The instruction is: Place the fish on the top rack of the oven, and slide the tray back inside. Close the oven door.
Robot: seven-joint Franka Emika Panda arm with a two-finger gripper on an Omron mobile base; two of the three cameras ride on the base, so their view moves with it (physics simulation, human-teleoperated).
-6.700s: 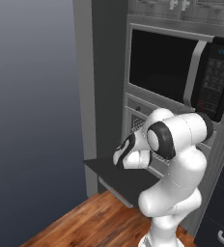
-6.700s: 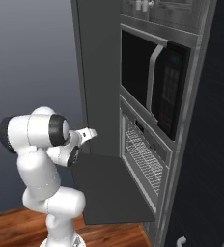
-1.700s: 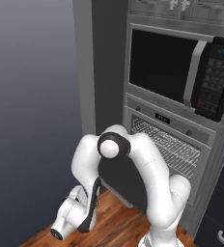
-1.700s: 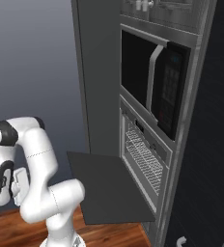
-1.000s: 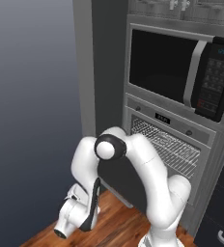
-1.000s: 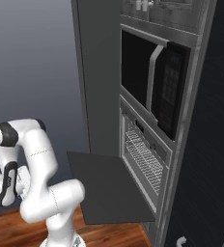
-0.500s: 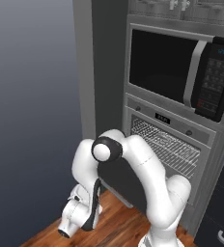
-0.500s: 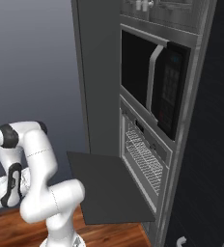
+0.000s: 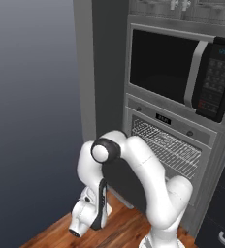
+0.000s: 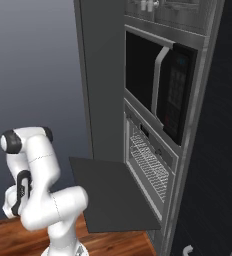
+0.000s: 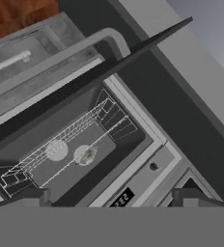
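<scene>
Microwave (image 9: 180,72) above oven (image 10: 150,165), oven door (image 10: 113,195) down flat, tool (image 11: 111,195) spread open, empty

Arm folded down low — elbow raised, wrist dropped; the pincer (image 11: 109,198) stands wide apart, holding nothing.

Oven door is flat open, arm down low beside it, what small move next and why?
Probably raise the open gripper under the oven door to start pushing it shut: it lies flat open, the top rack sits inside, and the empty gripper hangs below it.
</scene>
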